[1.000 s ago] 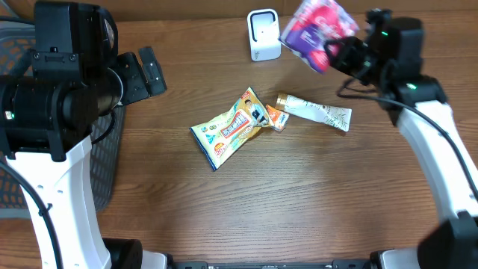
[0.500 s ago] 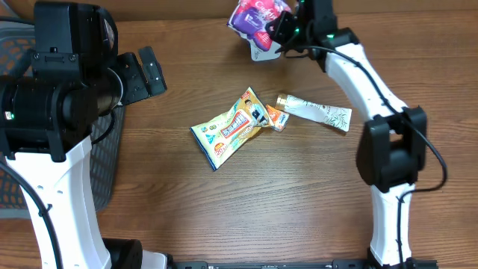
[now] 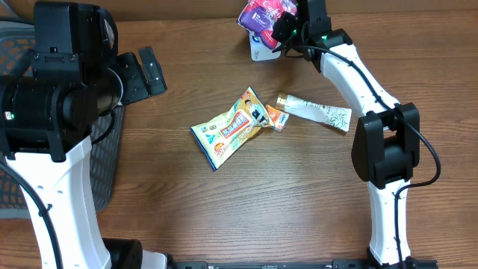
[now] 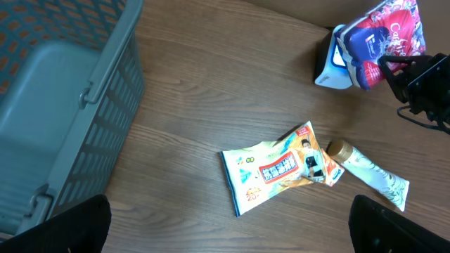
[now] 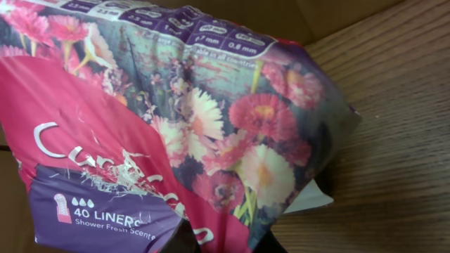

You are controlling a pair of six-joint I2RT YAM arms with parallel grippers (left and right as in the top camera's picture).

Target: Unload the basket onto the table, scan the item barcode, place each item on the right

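Clamping the flowered liner pack [image 3: 261, 13] by one edge in the right gripper [image 3: 287, 27], jaws pressed together on the wrapper. Holds it off the table [image 3: 299, 194] at the far side, just above and partly covering the white scanner [image 3: 263, 49], pack sticking out to the gripper's left from overhead. Fills nearly the whole right wrist view. Shows the left gripper [image 3: 146, 75] spread wide and empty, well apart beside the grey basket [image 4: 56, 105]. Shows, mid-table, a snack packet [image 3: 231, 128] and a tube [image 3: 317, 112] side by side.

Wooden table [image 3: 224, 217] with snack packet [image 3: 228, 131], tube [image 3: 317, 112], probably a scanner [image 4: 325, 70]
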